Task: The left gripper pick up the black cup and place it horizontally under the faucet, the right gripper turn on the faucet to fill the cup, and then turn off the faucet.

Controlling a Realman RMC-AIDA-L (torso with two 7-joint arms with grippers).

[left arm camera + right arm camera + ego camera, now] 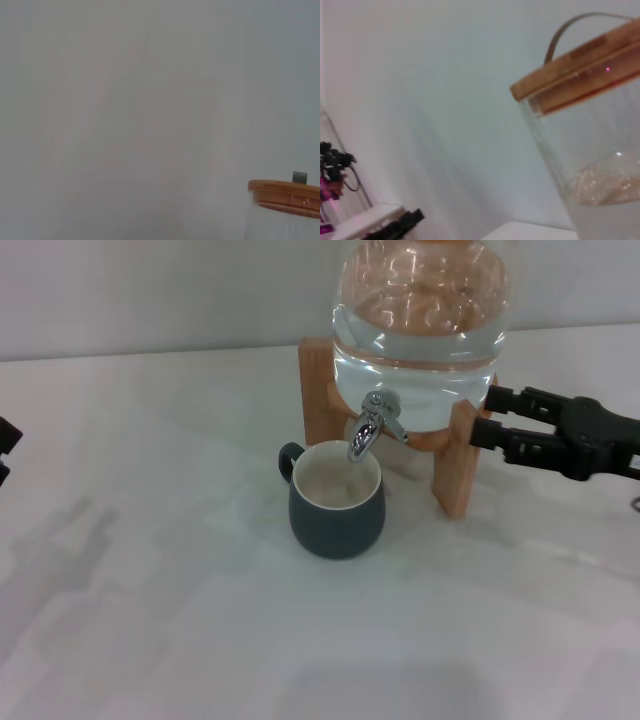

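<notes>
The black cup [337,502] stands upright on the white table, its handle pointing to the robot's left. Its cream inside sits directly beneath the spout of the chrome faucet [372,423]. I cannot make out a stream of water. The faucet sticks out of the clear glass jar [420,300]. My right gripper [487,416] is open, level with the faucet and to its right, its fingertips [494,397] beside the wooden stand's right leg and holding nothing. Only a black sliver of the left gripper [6,445] shows at the head view's left edge, far from the cup.
A wooden stand [458,465] carries the jar, with legs on both sides of the faucet. The jar's wooden lid [284,192] [575,70] shows in both wrist views. A white wall rises behind the table. A black part [400,224] lies far off in the right wrist view.
</notes>
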